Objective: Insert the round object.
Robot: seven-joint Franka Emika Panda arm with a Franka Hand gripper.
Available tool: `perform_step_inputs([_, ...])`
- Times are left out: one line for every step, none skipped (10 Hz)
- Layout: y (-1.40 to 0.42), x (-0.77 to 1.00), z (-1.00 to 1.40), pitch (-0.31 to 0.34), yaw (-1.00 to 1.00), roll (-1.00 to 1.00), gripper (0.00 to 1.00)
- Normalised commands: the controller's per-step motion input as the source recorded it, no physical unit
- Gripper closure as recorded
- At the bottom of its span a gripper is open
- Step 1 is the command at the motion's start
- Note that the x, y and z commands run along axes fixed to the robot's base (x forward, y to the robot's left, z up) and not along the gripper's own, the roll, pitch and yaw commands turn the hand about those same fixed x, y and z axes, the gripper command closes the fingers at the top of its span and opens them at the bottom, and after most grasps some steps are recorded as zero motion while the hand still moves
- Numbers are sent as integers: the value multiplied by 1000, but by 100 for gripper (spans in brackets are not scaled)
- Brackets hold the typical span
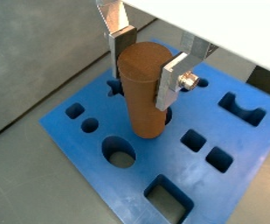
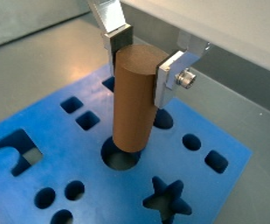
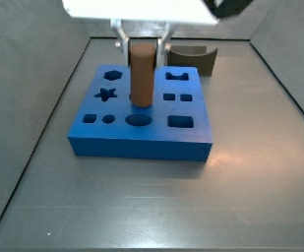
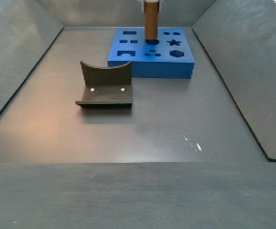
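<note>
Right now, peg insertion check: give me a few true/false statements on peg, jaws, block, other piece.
1. The gripper holds the brown peg upright, its jaws shut on the peg's upper part. True.
2. The peg is fully seated, flush with the blue block. False: most of its length stands above the block, its lower end at the round hole.
3. The dark olive block lies on top of the blue block. False: it sits on the floor, apart from it.
4. The star-shaped hole is empty. True.
5. The peg is blue. False: brown.
</note>
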Motion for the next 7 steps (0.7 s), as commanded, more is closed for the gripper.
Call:
perform_step_inputs([114, 0, -291, 23, -49, -57, 100])
perform_step_inputs([166, 0, -269, 40, -29, -31, 100])
perform_step_inputs([203, 0, -317, 44, -9, 0, 100])
perform_step_inputs([214, 0, -363, 51, 0, 0, 100])
perform_step_inputs([220, 0, -383, 59, 0, 57, 100])
perform_step_inputs([194, 0, -374, 81, 0, 166, 100])
perform_step_inputs([183, 0, -343, 83, 0, 157, 100])
